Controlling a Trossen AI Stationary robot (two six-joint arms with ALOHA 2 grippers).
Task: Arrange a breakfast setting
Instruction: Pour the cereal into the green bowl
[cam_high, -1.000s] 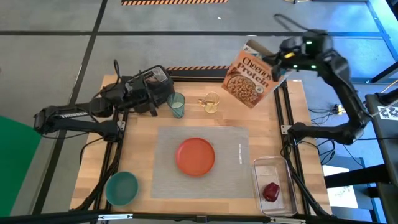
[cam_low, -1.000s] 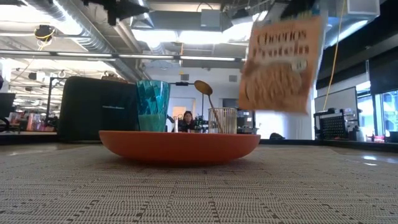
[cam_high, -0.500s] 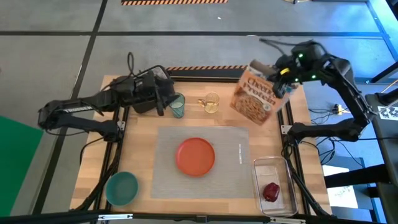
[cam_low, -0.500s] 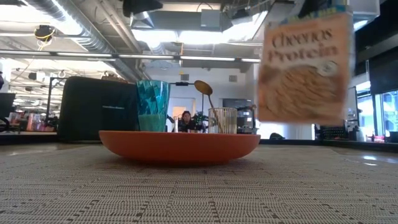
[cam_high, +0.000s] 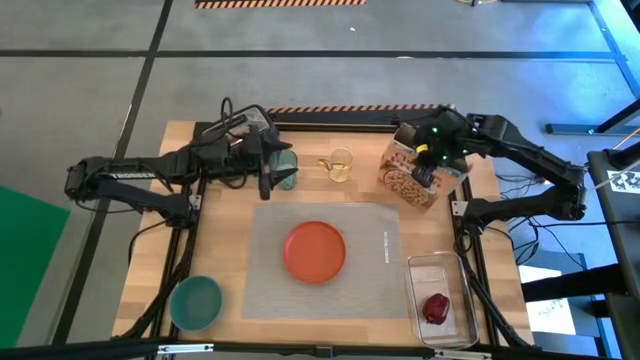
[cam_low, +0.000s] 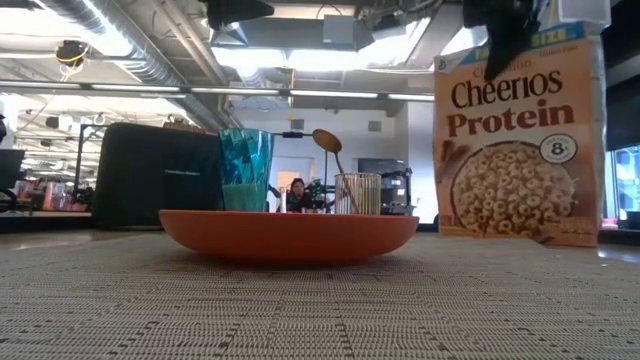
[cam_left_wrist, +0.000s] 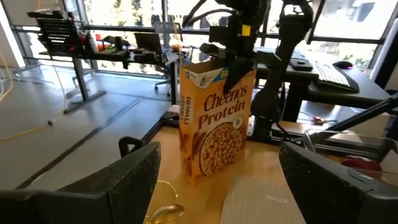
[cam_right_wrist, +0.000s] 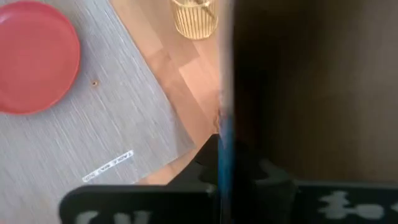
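The right gripper (cam_high: 428, 165) is closed on the top edge of the cereal box (cam_high: 413, 172), which appears to stand on the table (cam_high: 230, 260) beyond the grey placemat (cam_high: 375, 275). The left gripper (cam_high: 268, 172), jaws wide and empty, sits beside the teal cup (cam_high: 285, 170). The orange plate (cam_high: 314, 251) rests centred on the placemat

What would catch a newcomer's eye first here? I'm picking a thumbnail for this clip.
The tall Cheerios Protein box stands upright at the table's back right, the right end effector shut on its top edge. Next comes the round orange plate in the middle of the grey placemat, with the left end effector open by the teal cup.
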